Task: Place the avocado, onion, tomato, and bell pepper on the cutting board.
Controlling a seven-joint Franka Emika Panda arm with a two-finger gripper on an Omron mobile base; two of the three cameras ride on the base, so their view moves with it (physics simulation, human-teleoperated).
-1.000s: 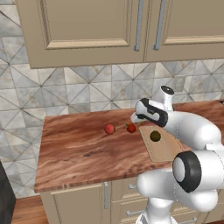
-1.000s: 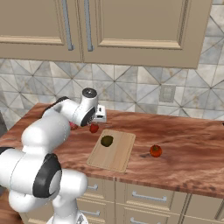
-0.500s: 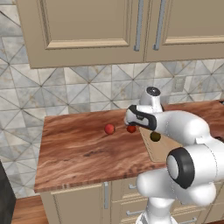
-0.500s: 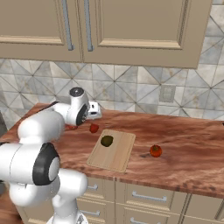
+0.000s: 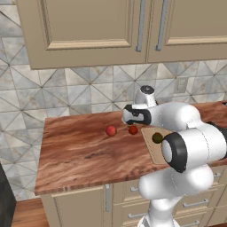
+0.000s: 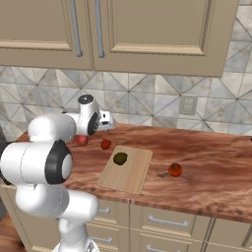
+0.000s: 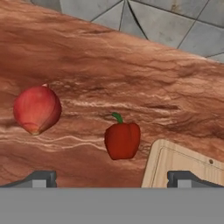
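Avocado (image 6: 120, 158) on board (image 6: 132, 172); tomato (image 6: 174, 170) right of it; hand view: pepper (image 7: 122, 140), onion (image 7: 37, 109); gripper (image 7: 111, 178) fingers apart, empty.

The counter (image 6: 211, 182) carries the cutting board (image 6: 132, 175); left of the board sit the bell pepper (image 7: 123, 140) and onion (image 7: 36, 109), right of it the tomato (image 6: 174, 170).

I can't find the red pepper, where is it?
The bell pepper sits on the wooden counter in the hand view, between the onion and the cutting board's corner, touching neither.
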